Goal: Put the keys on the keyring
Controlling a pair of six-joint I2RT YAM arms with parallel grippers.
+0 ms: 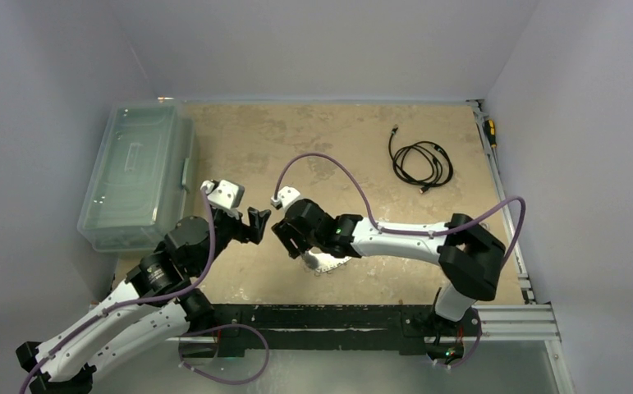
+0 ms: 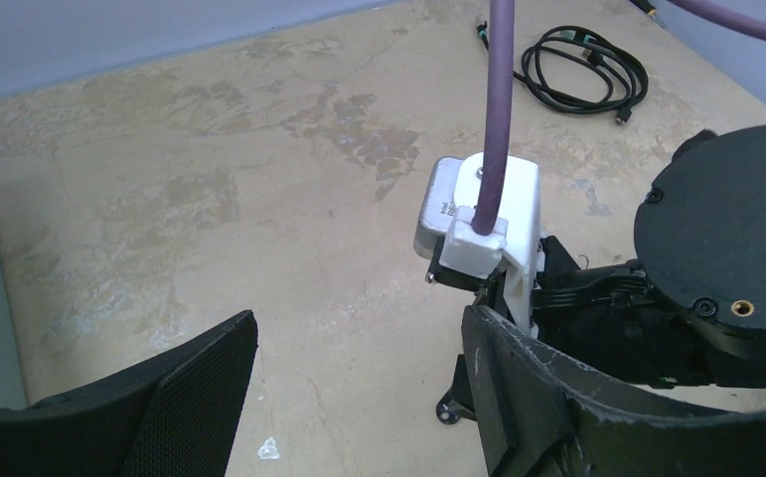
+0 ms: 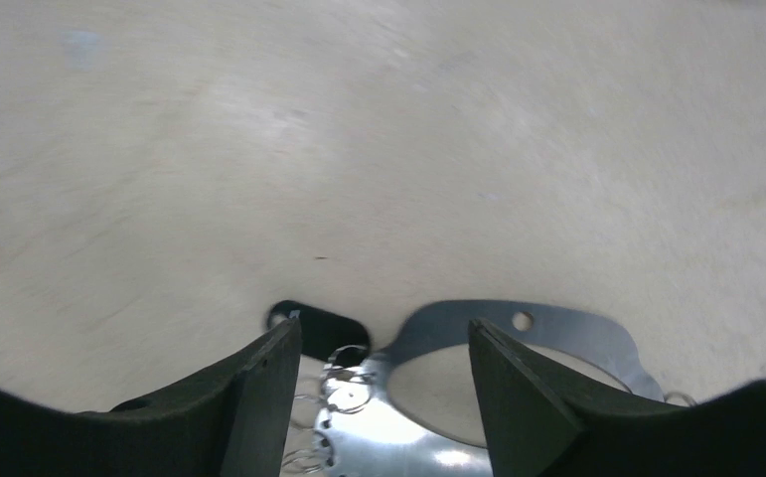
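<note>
The silvery keyring (image 3: 557, 323) lies flat on the table near its front edge, partly under my right gripper (image 1: 286, 236), and shows in the top view as a bright patch (image 1: 329, 264). In the right wrist view my right gripper (image 3: 383, 328) stands open just above the keyring's left end, holding nothing. A key with a black head (image 3: 324, 333) rests beside small wire rings (image 3: 354, 388) at that end. My left gripper (image 1: 259, 222) hovers just left of the right one. Its fingers are open and empty (image 2: 359, 318), facing the right arm's wrist camera (image 2: 478, 219).
A clear plastic lidded bin (image 1: 136, 172) stands at the table's left side. A coiled black cable (image 1: 419, 164) lies at the back right, also visible from the left wrist (image 2: 582, 70). A yellow-and-black tool (image 1: 490, 131) lies on the right rail.
</note>
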